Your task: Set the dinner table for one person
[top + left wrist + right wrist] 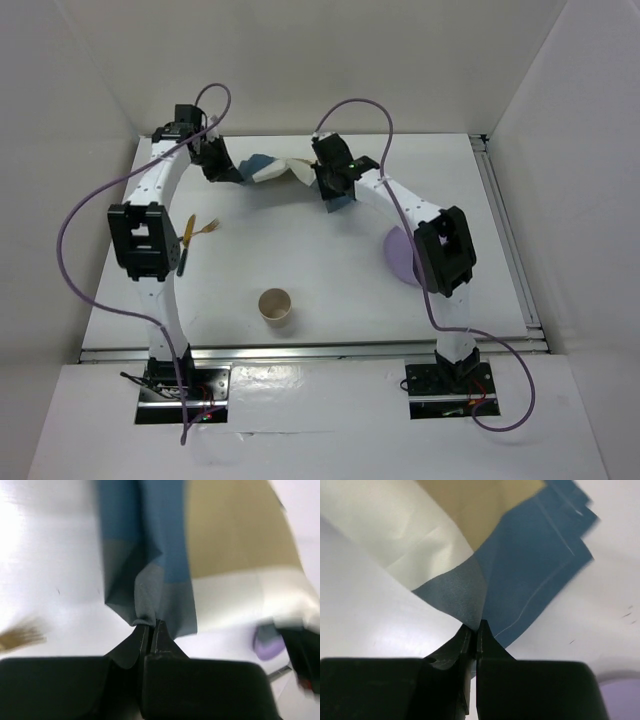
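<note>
The dinner table (300, 260) is a large white tabletop with metal rail edges. A blue, tan and cream striped cloth placemat (277, 168) hangs twisted between my two grippers at the back of the table. My left gripper (232, 172) is shut on its blue left corner (145, 600), jaws pinched tight on the cloth. My right gripper (335, 192) is shut on its blue right corner (520, 580), jaws closed on the fabric. The placemat's middle is held up off the tabletop.
A gold fork (203, 230) lies at the left by the left arm. A tan paper cup (275, 306) stands upright near the front middle. A lilac plate (400, 255) lies at the right, partly under the right arm, and shows blurred in the left wrist view (267, 642).
</note>
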